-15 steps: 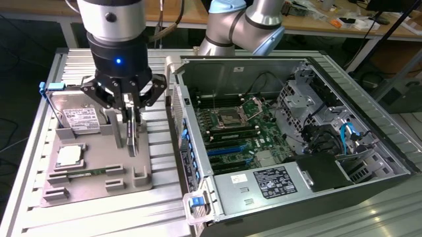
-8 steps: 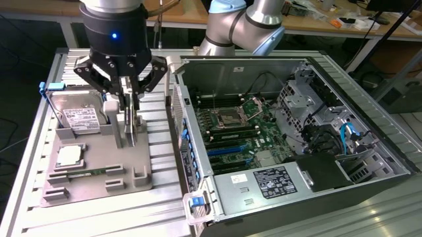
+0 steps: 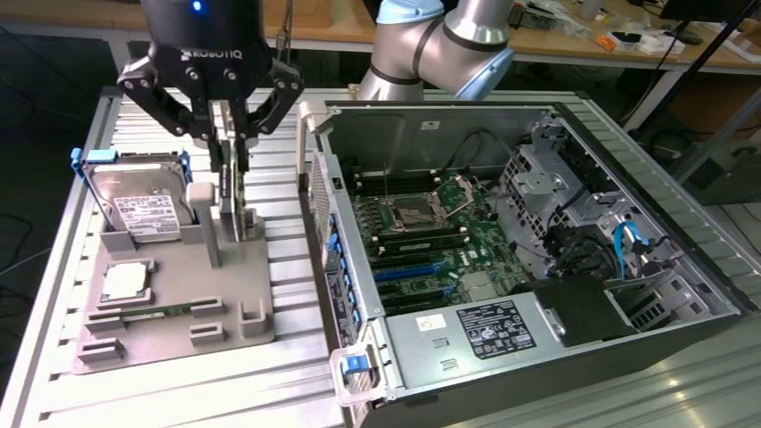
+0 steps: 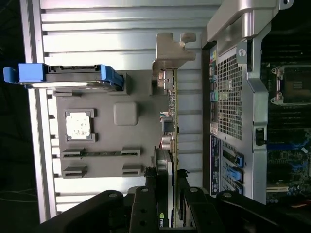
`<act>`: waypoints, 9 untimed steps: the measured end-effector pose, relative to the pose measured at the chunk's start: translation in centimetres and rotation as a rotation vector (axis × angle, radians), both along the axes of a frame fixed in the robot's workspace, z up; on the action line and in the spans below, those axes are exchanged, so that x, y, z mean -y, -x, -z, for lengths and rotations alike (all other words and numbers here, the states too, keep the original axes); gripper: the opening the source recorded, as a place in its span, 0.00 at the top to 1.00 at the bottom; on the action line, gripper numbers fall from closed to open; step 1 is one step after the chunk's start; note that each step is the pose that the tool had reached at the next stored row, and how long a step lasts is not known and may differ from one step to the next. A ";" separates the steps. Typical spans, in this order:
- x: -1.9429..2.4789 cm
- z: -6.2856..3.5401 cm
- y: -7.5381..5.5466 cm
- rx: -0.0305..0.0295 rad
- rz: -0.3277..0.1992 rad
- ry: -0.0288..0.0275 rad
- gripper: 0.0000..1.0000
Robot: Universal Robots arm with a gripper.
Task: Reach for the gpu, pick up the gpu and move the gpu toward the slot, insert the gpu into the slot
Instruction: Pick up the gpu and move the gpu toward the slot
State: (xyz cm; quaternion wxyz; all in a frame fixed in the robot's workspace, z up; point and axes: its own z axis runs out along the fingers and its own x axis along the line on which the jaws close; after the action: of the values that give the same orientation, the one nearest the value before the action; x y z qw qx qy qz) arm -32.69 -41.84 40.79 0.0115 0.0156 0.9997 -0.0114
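A ribbed metal table (image 3: 178,392) is stretching across the near ground. Wooden workbenches (image 3: 321,22) are running along the far side, with clutter (image 3: 630,37) lying on them at the exterior view's right.

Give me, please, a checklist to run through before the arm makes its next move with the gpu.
1. gpu lifted up out of the gray holder: ok.
2. gripper closed on the gpu's edge: ok.
3. hard drive apart from the gripper: ok.
4. computer case side open, motherboard exposed: ok.
5. Slot on the motherboard free of obstruction: cannot tell.
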 end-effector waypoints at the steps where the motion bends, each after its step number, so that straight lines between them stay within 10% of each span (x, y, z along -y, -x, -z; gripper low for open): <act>1: 0.00 -0.38 0.0 0.0000 0.000 0.0000 0.73; 9: 0.01 -1.32 -1.0 -0.0086 0.000 -0.0024 0.73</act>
State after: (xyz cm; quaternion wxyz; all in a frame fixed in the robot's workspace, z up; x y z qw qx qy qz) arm -31.69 -41.85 42.11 0.0072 0.0156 0.9998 -0.0103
